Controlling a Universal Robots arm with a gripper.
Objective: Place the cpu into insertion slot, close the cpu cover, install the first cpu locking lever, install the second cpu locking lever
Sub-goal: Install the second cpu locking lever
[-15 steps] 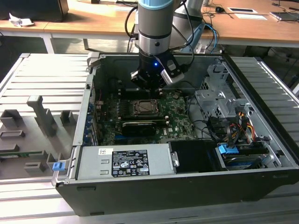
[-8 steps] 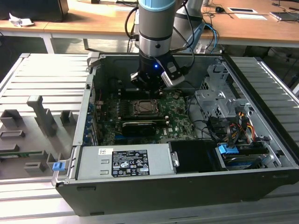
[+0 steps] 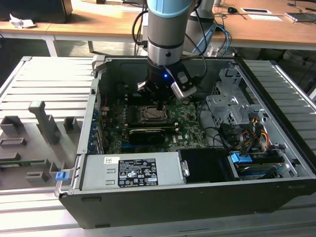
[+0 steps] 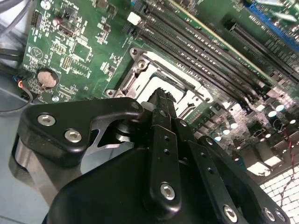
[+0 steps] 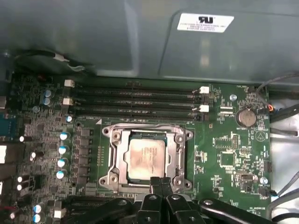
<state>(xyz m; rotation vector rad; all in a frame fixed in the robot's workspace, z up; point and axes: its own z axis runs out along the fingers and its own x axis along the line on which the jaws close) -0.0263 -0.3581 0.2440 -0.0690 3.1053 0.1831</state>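
The cpu (image 5: 145, 158), a dull silver square, lies in the insertion slot (image 5: 148, 161) in the middle of the green motherboard. The grey metal cpu cover (image 5: 121, 161) lies flat around it, and the chip shows through its window. My gripper (image 5: 161, 183) is shut, its two black fingertips pressed together with nothing visible between them. It hangs just over the socket's near rim; I cannot tell whether it touches. In the exterior view the gripper (image 3: 158, 102) points straight down over the socket (image 3: 153, 114). In the second wrist view the fingertips (image 4: 161, 100) cover part of the socket frame (image 4: 140, 70).
Long black memory slots (image 5: 135, 100) run beside the socket. A coin battery (image 5: 246, 116) sits off to one side. A black expansion card (image 3: 147, 133), the grey power supply (image 3: 131, 170), a metal drive cage (image 3: 227, 106) and loose cables (image 3: 242, 140) crowd the case interior.
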